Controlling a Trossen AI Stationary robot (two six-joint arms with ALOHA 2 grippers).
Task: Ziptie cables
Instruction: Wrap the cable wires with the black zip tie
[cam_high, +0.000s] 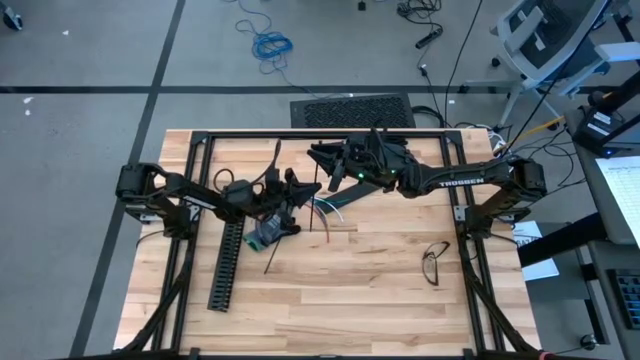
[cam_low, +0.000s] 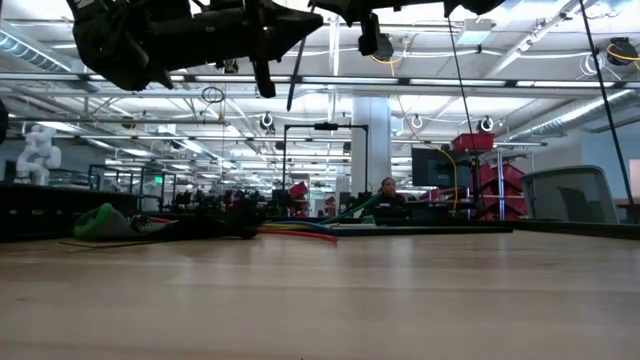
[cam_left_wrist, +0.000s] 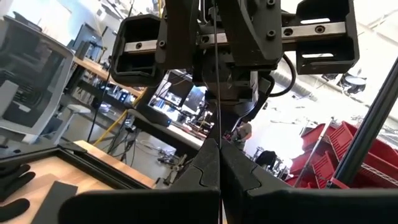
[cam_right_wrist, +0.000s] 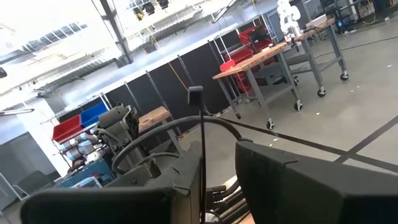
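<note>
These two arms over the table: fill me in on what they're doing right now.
Both arms are raised above the wooden table, meeting near its far middle. The left gripper is shut on a thin black zip tie, holding it up toward the other arm. The right gripper has the same thin black strip standing between its fingers. The cables lie loose on the table below them, not yet tied. A black slotted channel lies to the left.

A robotics lab or industrial workshop — open-plan, with a grey concrete floor (cam_high: 90, 60) marked by dark lines, exposed ceiling ducts and strip lights (cam_low: 430, 70). Red parts bins (cam_right_wrist: 252, 37) sit on racks, wheeled workbenches (cam_right_wrist: 273, 68) stand about, a white robot arm (cam_low: 35, 150) waits at the side — and a person sits at a monitor (cam_low: 435, 165).
</note>
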